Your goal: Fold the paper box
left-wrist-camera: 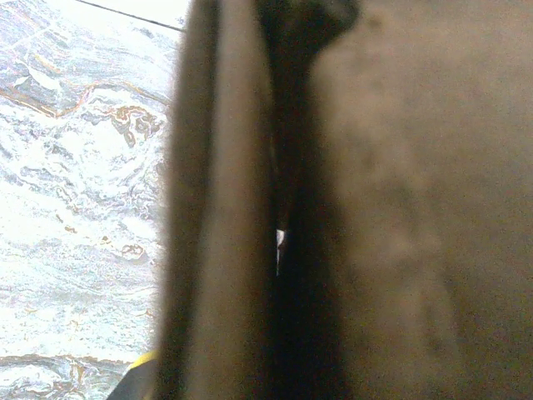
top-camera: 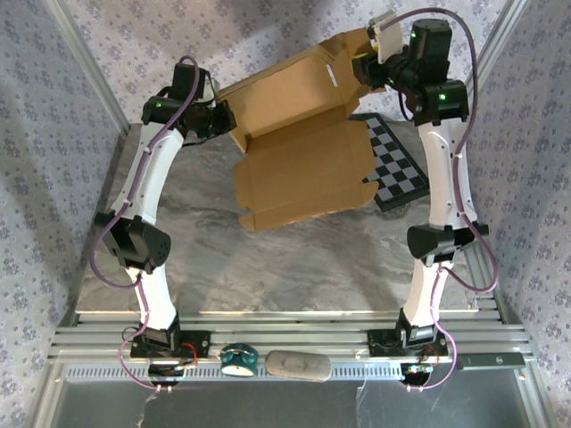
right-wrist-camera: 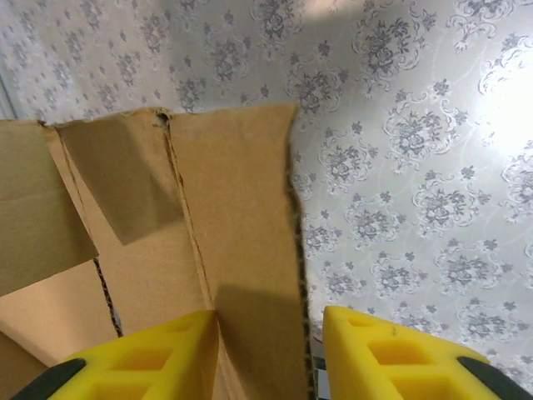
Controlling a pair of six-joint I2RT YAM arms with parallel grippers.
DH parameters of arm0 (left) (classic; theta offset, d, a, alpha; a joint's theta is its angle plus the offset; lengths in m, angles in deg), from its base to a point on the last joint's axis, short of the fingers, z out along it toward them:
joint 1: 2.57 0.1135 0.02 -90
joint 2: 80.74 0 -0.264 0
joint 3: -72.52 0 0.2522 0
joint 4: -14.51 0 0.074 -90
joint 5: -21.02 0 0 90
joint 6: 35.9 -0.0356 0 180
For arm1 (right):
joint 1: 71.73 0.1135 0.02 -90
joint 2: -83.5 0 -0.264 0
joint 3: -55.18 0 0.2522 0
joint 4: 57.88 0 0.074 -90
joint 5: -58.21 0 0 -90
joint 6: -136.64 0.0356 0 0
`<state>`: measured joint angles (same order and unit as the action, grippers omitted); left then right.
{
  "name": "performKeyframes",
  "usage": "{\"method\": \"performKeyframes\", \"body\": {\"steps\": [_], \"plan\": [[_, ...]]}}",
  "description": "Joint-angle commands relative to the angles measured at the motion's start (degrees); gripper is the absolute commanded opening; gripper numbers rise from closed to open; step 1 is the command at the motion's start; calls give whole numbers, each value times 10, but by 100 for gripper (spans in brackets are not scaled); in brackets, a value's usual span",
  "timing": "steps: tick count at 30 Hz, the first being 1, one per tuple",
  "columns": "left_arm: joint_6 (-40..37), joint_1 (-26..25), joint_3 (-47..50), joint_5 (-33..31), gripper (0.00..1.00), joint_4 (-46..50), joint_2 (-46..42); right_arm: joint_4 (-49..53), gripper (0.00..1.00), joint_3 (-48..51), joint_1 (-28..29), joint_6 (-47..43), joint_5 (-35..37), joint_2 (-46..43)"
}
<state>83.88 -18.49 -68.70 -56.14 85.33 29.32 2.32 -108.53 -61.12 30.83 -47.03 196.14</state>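
robot lab test cell: left arm and right arm bolted to aluminium rails at the near edge of a marble-print table, enclosed by flower-patterned wall panels.

Top external: high, behind near edge, looking down on table. Left wrist: hard against the paper box, blurred — right wrist: close on its edge, facing wall. Shared across all three

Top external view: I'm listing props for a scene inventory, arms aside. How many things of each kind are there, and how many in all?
Paper box: 1
Checkerboard panel: 1
Small teal item: 1
Grey oblong item: 1
Total: 4
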Motion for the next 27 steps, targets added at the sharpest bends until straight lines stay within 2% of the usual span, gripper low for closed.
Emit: {"method": "performKeyframes", "body": {"steps": [1, 4, 6, 7, 9, 13, 17, 20, 21, 22, 23, 25, 26, 27], "plan": [[-2, -4, -24, 10, 0, 4, -4, 9, 34, -18, 18, -16, 69, 8], [2, -4, -24, 11, 0, 4, -5, 4, 8, -25, 46, -10, 154, 10], [6, -4, -24, 13, 0, 5, -6, 3, 0, -25, 71, -6, 239, 10], [8, -4, -24, 13, 0, 5, -7, 4, 0, -22, 83, -8, 274, 9], [12, -4, -24, 15, 0, 6, -7, -10, 0, -16, 115, -10, 393, 8], [21, -5, -24, 20, 0, 5, -7, -35, 0, -5, 173, -15, 562, 15], [27, -6, -24, 18, 0, 5, -7, -37, 0, 1, 218, -11, 623, 18], [27, -6, -24, 15, 0, 9, -8, -28, 0, 9, 241, -6, 600, 6], [26, -5, -23, 14, 0, 10, -9, -19, 5, 14, 243, 0, 571, -5], [24, -5, -20, 13, 0, 10, -10, -11, 12, 19, 242, 6, 540, -17], [21, -5, -18, 10, 0, 11, -11, 0, 25, 27, 238, 15, 506, -33], [15, -5, -8, 7, 0, 8, -14, 28, 46, 46, 212, 35, 382, -73], [12, -4, 2, 5, 0, 2, -16, 37, 58, 64, 191, 46, 286, -102], [9, -3, 12, 6, 0, -6, -19, 32, 67, 87, 158, 55, 169, -132]]}}
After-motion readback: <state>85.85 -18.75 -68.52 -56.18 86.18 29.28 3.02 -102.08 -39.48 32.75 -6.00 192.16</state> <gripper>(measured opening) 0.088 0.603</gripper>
